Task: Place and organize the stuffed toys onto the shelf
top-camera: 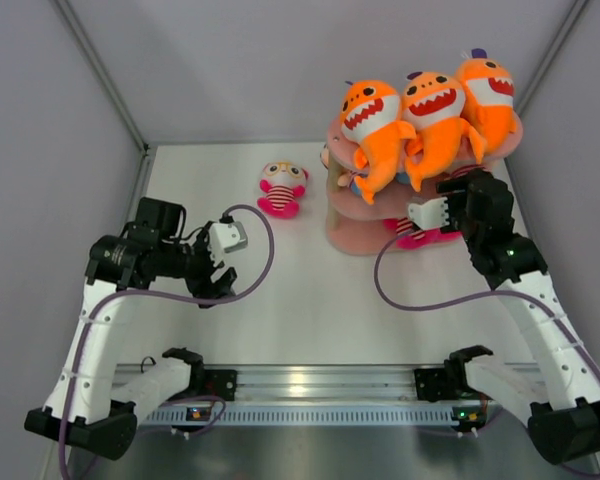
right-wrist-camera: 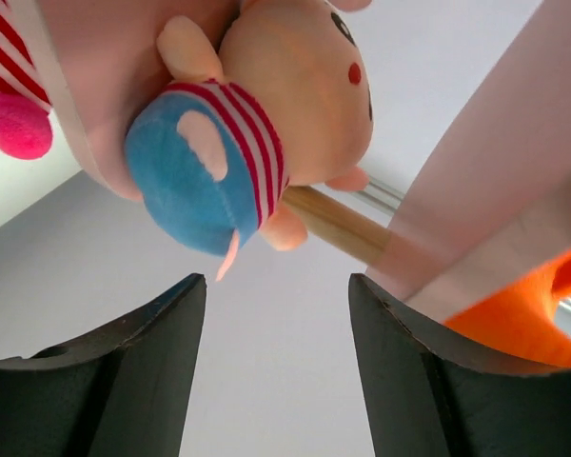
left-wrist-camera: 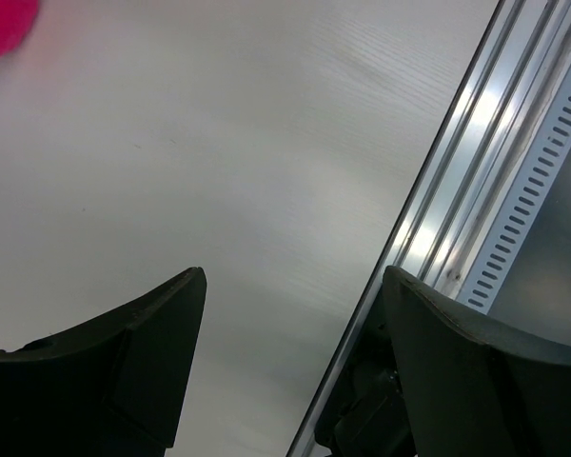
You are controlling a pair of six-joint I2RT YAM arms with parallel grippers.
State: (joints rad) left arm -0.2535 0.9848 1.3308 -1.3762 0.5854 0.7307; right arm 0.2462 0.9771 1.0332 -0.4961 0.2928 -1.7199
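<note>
Grey walls close in a white bench [top-camera: 310,300], and the pink shelf [top-camera: 352,240] stands in its far right corner. On the top board three orange sharks [top-camera: 435,110] sit upright in a row, shoulder to shoulder, toothy mouths facing the arms. A small doll in blue [right-wrist-camera: 205,162] lies on the middle board near a pale wooden post [right-wrist-camera: 338,224], mostly hidden from above by the sharks. A pink-striped doll [top-camera: 420,238] lies on the bottom board at the shelf's near edge. Another striped doll [top-camera: 282,188] sits alone on the bench, left of the shelf and well apart from it. The right gripper [right-wrist-camera: 276,286] reaches in at the shelf's near side, just beside the lower dolls, its fingers spread with nothing between them. The left gripper [left-wrist-camera: 290,276] hangs over the left side of the bench, bent back toward the near rail [top-camera: 310,385], fingers wide apart and empty.
</note>
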